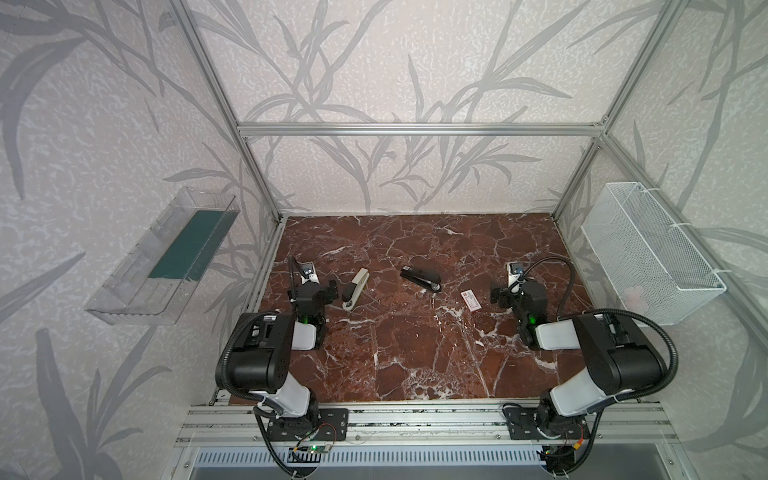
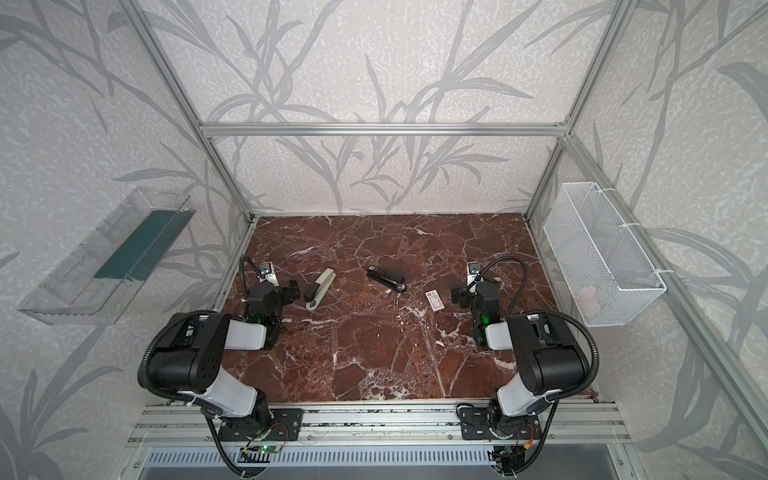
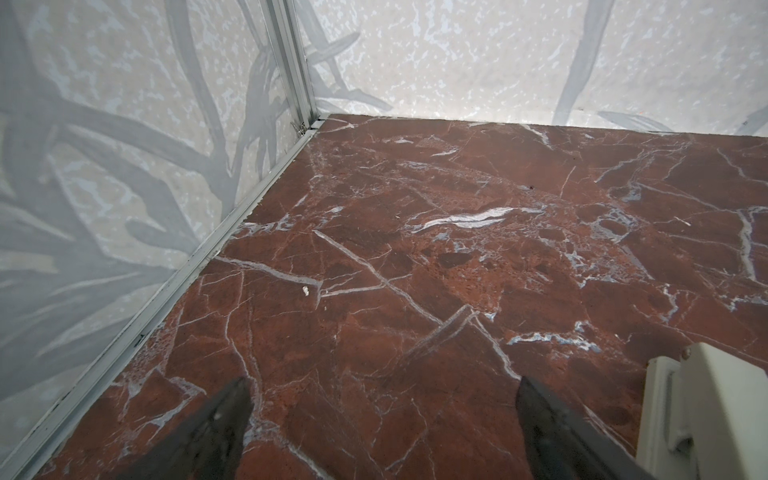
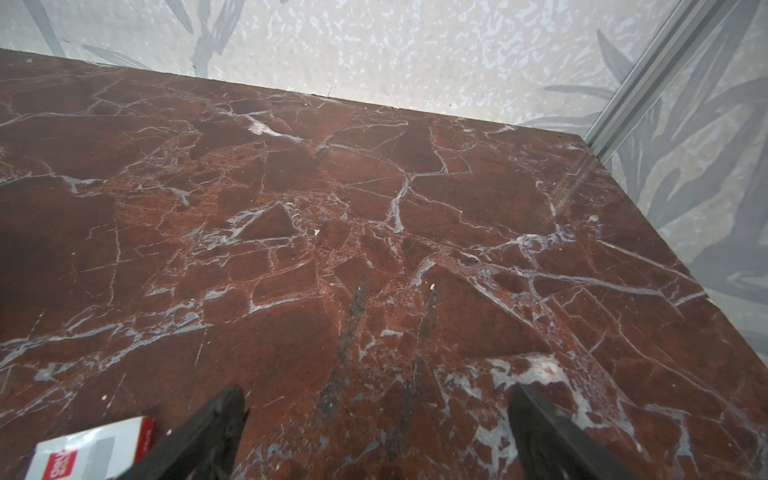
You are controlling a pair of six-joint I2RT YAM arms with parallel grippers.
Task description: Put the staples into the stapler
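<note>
The left gripper (image 3: 382,419) hangs low over the table (image 1: 415,353), jaws wide apart with nothing between them. Just beside it, on the side facing the other arm, lies the cream stapler (image 1: 355,289); whether its top is lifted I cannot tell. Further over, well apart from both grippers, the black stapler (image 1: 420,279) lies flat. The staple box (image 1: 471,299) sits just beside the right gripper (image 4: 374,424), on its inner side. No loose strips show, so the staples are presumably inside. That gripper's jaws are likewise spread and empty.

I judge the task not yet begun, since nothing is held or opened. The next move probably calls for opening a stapler and pinching the flat box low at its edges.
</note>
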